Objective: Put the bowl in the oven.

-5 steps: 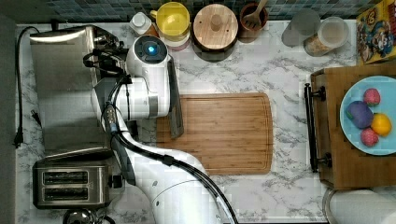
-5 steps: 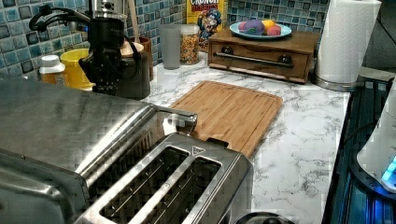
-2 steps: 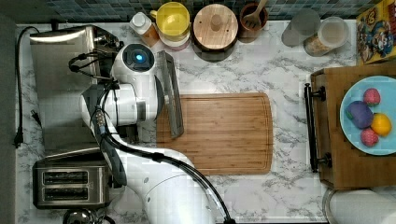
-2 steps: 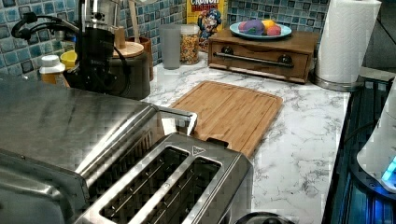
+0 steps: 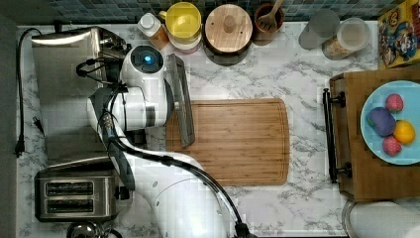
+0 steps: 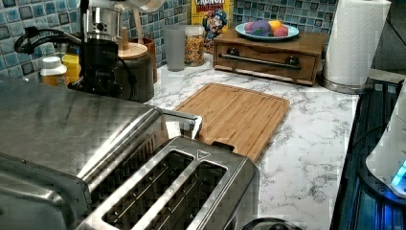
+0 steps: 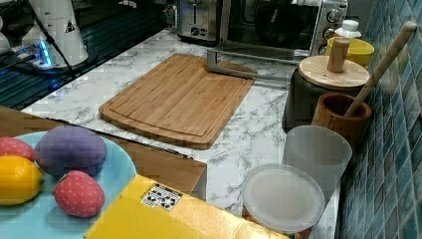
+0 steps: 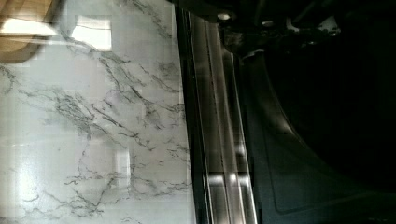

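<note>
Oven (image 5: 64,94) door (image 5: 179,101) is lying open over the marble worktop (image 5: 297,74). Arm (image 5: 143,94) is reaching into the oven mouth. Bowl (image 7: 278,22) is sitting dark inside the oven. Hand's grip: cannot tell.

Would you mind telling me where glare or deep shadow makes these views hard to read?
Wrist view: bright glare patches on the marble counter, while the oven interior is almost black. Right view: the oven cavity is dark too. Left view: soft reflections on the oven's steel top.

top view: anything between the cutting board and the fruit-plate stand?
Bare marble counter only, between the cutting board and the wooden stand.
</note>
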Controlling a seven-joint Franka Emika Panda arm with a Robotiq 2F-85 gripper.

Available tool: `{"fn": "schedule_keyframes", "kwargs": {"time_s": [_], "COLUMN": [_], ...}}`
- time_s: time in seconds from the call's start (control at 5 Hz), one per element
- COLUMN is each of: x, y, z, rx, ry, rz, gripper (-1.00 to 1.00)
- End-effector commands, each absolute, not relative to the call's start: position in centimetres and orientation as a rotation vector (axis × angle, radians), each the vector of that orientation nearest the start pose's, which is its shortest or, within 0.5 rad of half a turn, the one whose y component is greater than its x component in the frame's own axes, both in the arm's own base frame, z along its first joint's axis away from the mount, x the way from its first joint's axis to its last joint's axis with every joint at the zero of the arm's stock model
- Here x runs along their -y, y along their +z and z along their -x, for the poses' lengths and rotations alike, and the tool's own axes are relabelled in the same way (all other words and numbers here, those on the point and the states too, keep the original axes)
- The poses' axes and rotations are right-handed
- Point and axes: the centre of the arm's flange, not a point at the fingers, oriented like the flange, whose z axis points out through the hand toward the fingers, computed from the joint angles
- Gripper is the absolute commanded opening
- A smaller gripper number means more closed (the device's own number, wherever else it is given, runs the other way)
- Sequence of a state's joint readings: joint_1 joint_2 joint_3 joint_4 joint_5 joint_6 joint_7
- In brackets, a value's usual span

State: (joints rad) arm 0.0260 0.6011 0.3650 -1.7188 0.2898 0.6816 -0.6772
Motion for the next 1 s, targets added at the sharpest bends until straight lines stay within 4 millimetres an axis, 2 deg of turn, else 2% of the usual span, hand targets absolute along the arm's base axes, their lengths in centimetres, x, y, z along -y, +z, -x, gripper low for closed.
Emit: {"fn": "schedule_keyframes", "kwargs": {"time_s": [0.2,0.4,0.6,0.8,1.0], "x": [-25.8,-24.5,-22.0,-20.5,-19.1], "y": [30.9,31.1,33.0,34.6,35.2], "z": [-65.4,-65.5,-66.6,-67.2,-66.8], "rx": [-0.116,-0.194,-0.291,-0.361,-0.403], "ry": [0.154,0.155,0.203,0.247,0.214], "rz": [2.573,2.542,2.468,2.403,2.403], "gripper": [0.00,0.00,0.00,0.00,0.00]}}
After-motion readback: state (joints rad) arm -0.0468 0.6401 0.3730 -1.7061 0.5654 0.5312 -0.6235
